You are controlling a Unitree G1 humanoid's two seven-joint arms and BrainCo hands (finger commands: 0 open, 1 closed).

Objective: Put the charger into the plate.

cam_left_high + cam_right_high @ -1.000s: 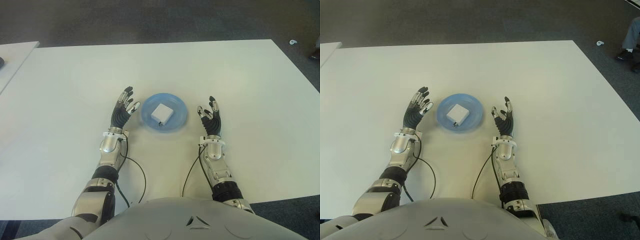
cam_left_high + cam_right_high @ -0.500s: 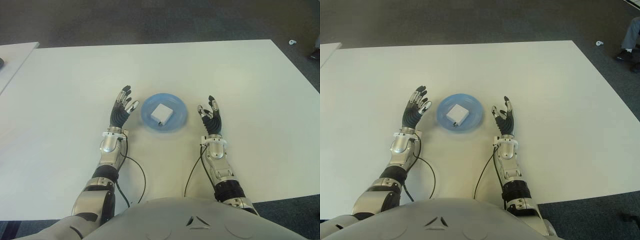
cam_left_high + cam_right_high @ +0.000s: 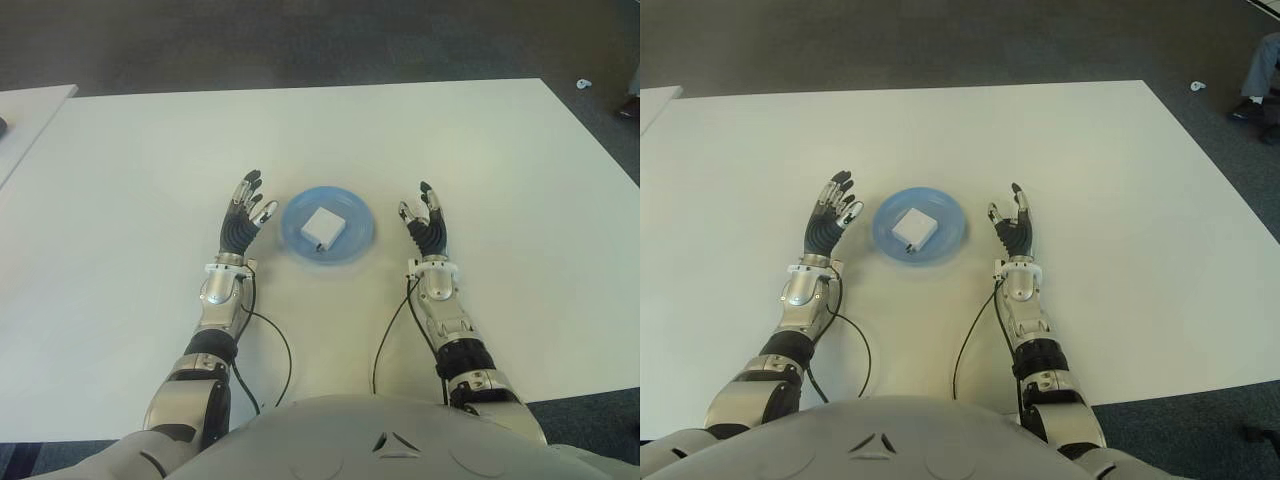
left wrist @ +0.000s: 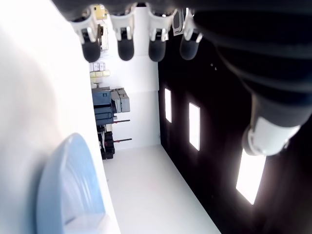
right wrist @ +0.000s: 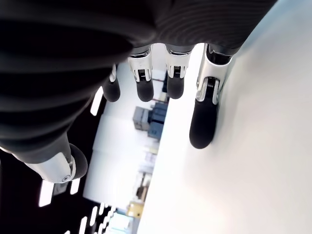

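A small white square charger (image 3: 324, 225) lies inside the blue plate (image 3: 359, 235) at the middle of the white table (image 3: 450, 140). My left hand (image 3: 244, 212) stands just left of the plate with its fingers spread and nothing in them. My right hand (image 3: 425, 215) is to the right of the plate, a little apart from it, fingers also extended and empty. In the left wrist view the plate's blue rim (image 4: 68, 180) shows close by, below the straight fingers (image 4: 124, 45). The right wrist view shows only extended fingers (image 5: 204, 109) over bare table.
A second white table's corner (image 3: 25, 110) shows at the far left. Dark carpet (image 3: 300, 40) lies beyond the table's far edge. A person's leg (image 3: 1262, 70) shows at the far right.
My right hand has moved slightly forward and to the right, away from my body. The left hand, charger and plate have stayed put.
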